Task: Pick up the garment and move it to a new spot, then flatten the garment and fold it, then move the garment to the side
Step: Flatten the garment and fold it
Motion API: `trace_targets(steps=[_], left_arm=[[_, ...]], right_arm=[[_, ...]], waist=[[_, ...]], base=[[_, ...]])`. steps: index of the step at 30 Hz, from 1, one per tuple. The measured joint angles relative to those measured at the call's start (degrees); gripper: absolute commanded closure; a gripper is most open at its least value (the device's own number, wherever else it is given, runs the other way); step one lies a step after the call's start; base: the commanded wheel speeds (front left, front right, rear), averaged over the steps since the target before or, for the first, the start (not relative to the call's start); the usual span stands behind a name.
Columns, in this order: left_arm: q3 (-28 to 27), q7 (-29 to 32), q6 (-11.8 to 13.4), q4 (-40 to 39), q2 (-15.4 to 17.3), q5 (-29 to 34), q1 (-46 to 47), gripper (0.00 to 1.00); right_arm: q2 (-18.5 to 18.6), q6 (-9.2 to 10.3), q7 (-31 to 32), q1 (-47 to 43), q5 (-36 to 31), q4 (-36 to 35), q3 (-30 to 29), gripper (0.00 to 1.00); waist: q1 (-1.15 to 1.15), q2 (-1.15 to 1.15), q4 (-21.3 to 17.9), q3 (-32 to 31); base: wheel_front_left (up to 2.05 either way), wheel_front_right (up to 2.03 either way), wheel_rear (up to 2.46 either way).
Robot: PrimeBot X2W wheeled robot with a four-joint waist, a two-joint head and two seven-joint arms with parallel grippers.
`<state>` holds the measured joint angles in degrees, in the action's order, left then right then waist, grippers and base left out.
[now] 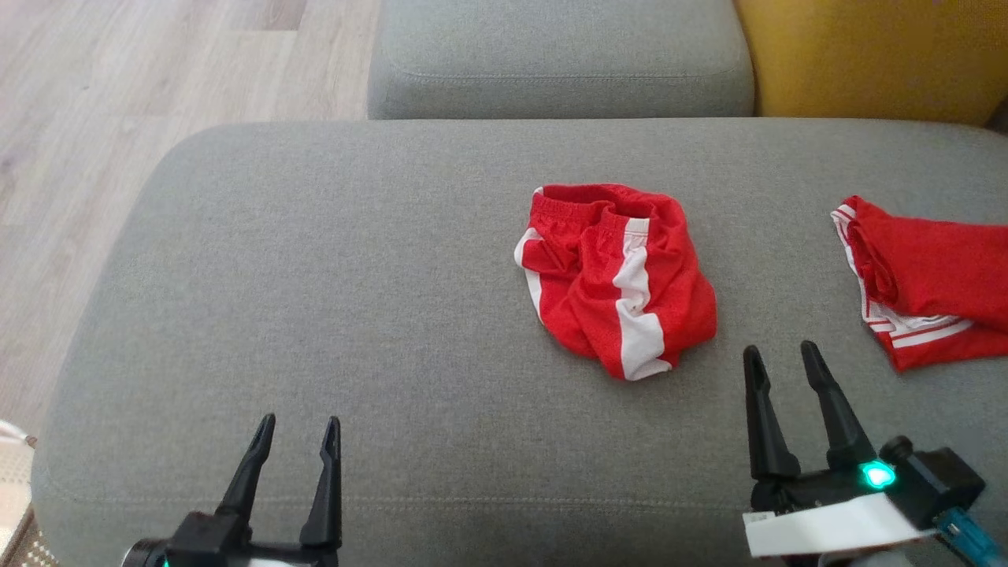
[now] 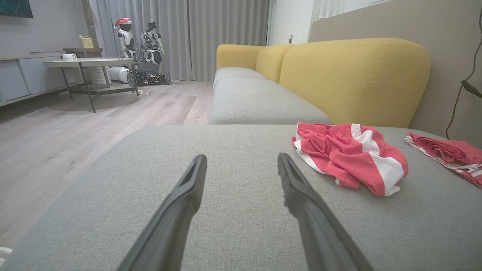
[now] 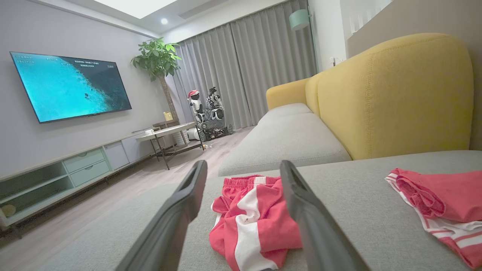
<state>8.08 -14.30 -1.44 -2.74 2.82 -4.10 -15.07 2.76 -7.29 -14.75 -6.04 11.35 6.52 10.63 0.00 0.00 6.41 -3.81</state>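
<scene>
Two red garments lie here: striped shorts (image 1: 618,276) at the head view's centre, another red piece (image 1: 933,279) at its right edge. Two grippers, left gripper (image 1: 301,421) lower left, right gripper (image 1: 780,348) lower right, two fingers each. Two grey cushions: near cushion (image 1: 315,315), far cushion (image 1: 551,55). One television (image 3: 69,86), one plant (image 3: 156,60), one table (image 3: 169,131).

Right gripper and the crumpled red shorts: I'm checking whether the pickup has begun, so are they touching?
Apart. In the head view, bare grey cushion separates the open right gripper from the crumpled shorts.
</scene>
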Motion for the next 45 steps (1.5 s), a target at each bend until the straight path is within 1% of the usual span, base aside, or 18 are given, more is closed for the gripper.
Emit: trace_targets(steps=[12,22,25,27,28,30,32,37,40,42,45], left_arm=[[0.87,0.00,-0.08,0.26,0.02,0.48,0.07,0.00],[1.91,0.00,-0.13,0.44,0.03,0.44,0.12,0.00],[2.19,0.00,-1.96,0.69,0.04,-0.37,0.43,0.00],[2.65,0.00,-4.02,1.45,0.40,-1.54,1.85,0.00],[3.44,0.00,-4.85,2.18,1.08,-1.79,3.26,0.00],[5.54,0.00,-5.70,2.78,3.22,-2.37,7.62,0.00],[8.13,0.00,-5.69,3.47,5.92,-4.11,13.90,0.00],[19.60,-0.11,-5.98,5.84,15.24,-13.45,32.06,0.00],[26.63,0.74,-6.10,9.83,19.74,-18.95,43.50,0.00],[31.82,3.08,-6.09,11.92,22.09,-22.58,50.90,0.00],[40.06,7.44,-6.09,14.51,23.93,-28.53,61.12,0.00]], right_arm=[[0.00,0.00,0.00,0.07,0.00,0.35,0.23,0.00],[0.00,0.00,0.00,0.07,0.00,0.64,0.31,0.00],[0.00,0.00,0.00,0.12,0.00,0.65,0.40,0.00],[0.00,0.00,0.00,0.25,0.00,0.65,0.55,0.00],[0.00,0.00,0.00,0.37,-0.03,0.64,0.71,0.00],[0.00,0.00,0.00,0.57,-0.29,0.62,0.86,0.00],[0.00,0.00,0.01,1.22,0.08,0.57,0.68,0.00],[0.09,0.00,0.01,5.89,-0.36,-0.94,0.88,0.00],[0.12,0.00,0.01,9.22,-0.57,-1.97,0.04,0.00],[0.13,0.00,0.00,10.78,-0.49,-2.63,-0.85,0.00],[0.20,0.00,0.00,12.33,-0.49,-3.20,-1.24,0.00]], waist=[[0.00,0.00,0.66,0.19],[0.00,0.00,0.38,0.41],[0.00,0.00,0.05,0.75],[0.00,0.00,-0.29,1.31],[0.00,0.00,-0.47,1.66],[0.00,0.00,-0.85,2.51],[0.00,0.00,-1.32,3.57],[0.00,0.00,-2.95,8.17],[0.00,0.00,-4.09,11.83],[0.00,0.00,-4.90,14.38],[0.01,0.00,-6.16,18.03]], base=[[0.00,0.00,0.00],[0.00,0.00,0.00],[0.00,0.00,0.00],[0.00,0.00,0.00],[0.00,0.00,0.00],[0.00,0.00,0.00],[0.00,0.00,0.00],[0.00,0.00,0.00],[0.00,0.00,0.00],[0.00,0.00,0.00],[0.00,0.00,0.00]])
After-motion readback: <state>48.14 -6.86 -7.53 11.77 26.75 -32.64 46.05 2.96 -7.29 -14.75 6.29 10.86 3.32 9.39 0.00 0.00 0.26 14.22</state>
